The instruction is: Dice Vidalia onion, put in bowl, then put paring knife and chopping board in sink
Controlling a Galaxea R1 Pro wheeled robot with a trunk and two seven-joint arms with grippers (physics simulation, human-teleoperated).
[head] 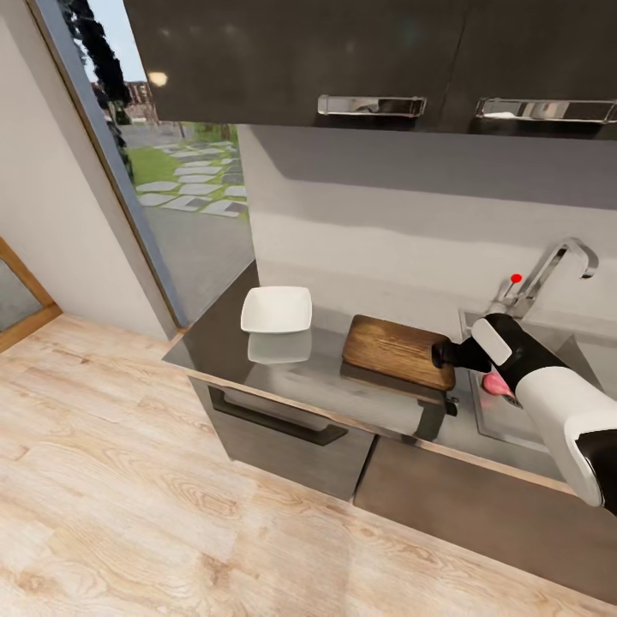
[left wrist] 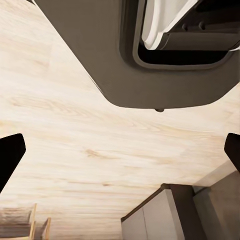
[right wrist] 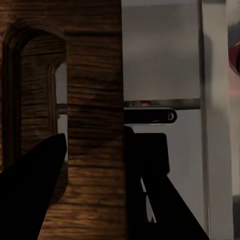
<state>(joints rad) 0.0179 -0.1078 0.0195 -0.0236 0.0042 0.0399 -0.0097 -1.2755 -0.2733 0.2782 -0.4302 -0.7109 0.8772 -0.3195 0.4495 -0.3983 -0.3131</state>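
Observation:
The dark brown chopping board (head: 396, 348) lies on the glossy countertop (head: 321, 379), left of the sink (head: 504, 422). My right gripper (head: 445, 353) is shut on the board's end nearest the sink. In the right wrist view one of its fingers (right wrist: 30, 192) lies on each side of the chopping board's (right wrist: 92, 75) strip beside the slot hole. A pinkish onion (head: 494, 384) sits in the sink, partly hidden by my wrist. The white bowl (head: 276, 308) stands left of the board. The paring knife is out of view. My left gripper (left wrist: 120, 152) hangs open over the wood floor.
The chrome tap (head: 559, 264) with its red knob (head: 515, 278) rises behind the sink. Black upper cabinets (head: 343, 51) hang above the counter. A large window (head: 176, 171) borders the counter's left end. Light wood floor (head: 171, 497) spreads in front of the lower cabinets.

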